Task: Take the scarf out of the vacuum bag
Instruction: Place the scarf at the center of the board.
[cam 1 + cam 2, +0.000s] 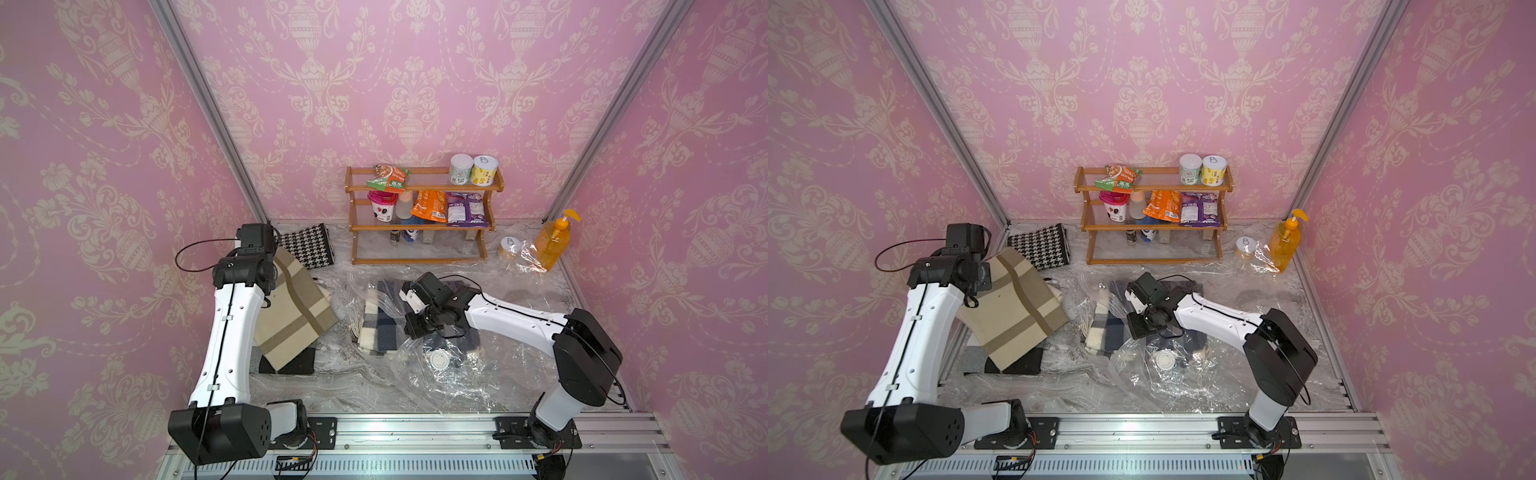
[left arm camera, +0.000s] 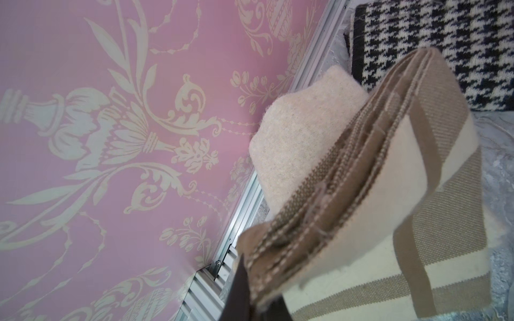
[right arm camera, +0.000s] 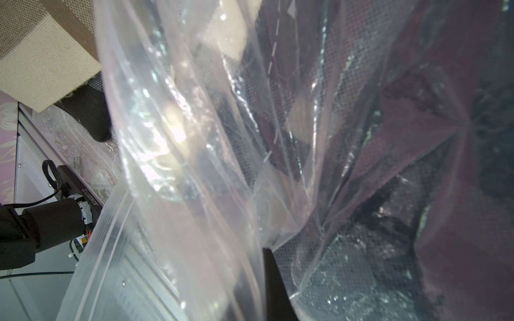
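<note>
1. Since the left end effector is pressed together on the folded edge of the beige striped scarf, and that scarf looks wholly clear of the plastic, the step in hand is probably carrying it aside and setting it down.
2. To do that well, lower it flat rather than drop it. The scarf slants down from the pinch toward the robot's base, with its low end over dark folded cloth, so a gentle descent should stop the layers fanning open.
3. The right end effector pinches a gathered fold of the vacuum bag. Holding that fold firm seems wise, so the clingy film does not trail after the fabric.
4. The bag spreads beneath that end effector and on its base side, with the white valve cap near it on the surface.
5. A navy-and-cream plaid scarf lies just beside the right end effector, on the side facing the left one. It shows through plastic, but I cannot tell whether it is fully inside.
6. A houndstooth scarf lies near the left end effector, on its side away from the base.
</note>
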